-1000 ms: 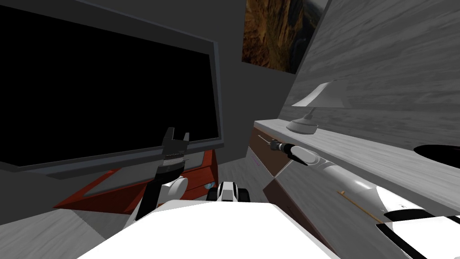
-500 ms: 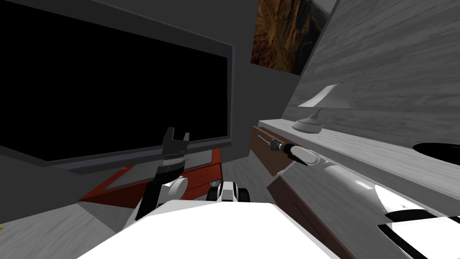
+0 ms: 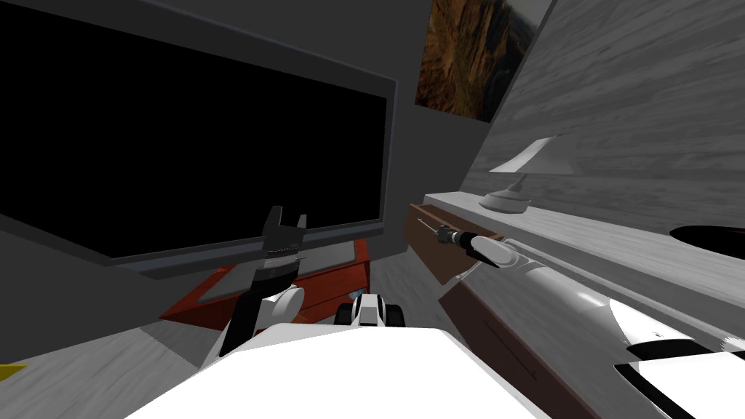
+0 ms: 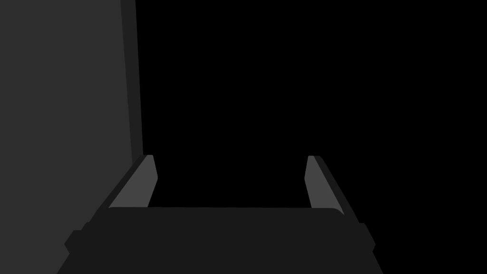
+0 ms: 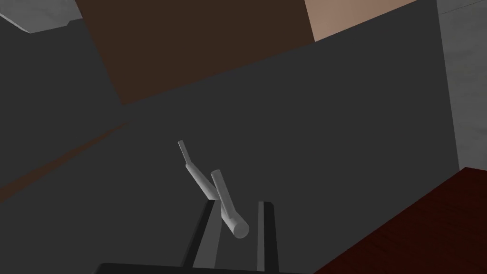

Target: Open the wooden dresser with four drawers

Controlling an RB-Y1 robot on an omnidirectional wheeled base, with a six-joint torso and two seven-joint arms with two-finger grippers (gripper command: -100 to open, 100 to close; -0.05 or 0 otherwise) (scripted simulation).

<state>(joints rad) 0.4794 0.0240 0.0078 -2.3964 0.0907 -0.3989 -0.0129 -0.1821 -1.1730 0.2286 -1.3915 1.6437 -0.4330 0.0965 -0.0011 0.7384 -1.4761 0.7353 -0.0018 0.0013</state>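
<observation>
The dresser runs along the robot's right side, with a lamp on its top. Its top drawer stands partly out. The right gripper reaches to that drawer's front, its fingers pinched on the grey bar handle. The left gripper is held up ahead of the chest, its fingers spread wide with nothing between them.
</observation>
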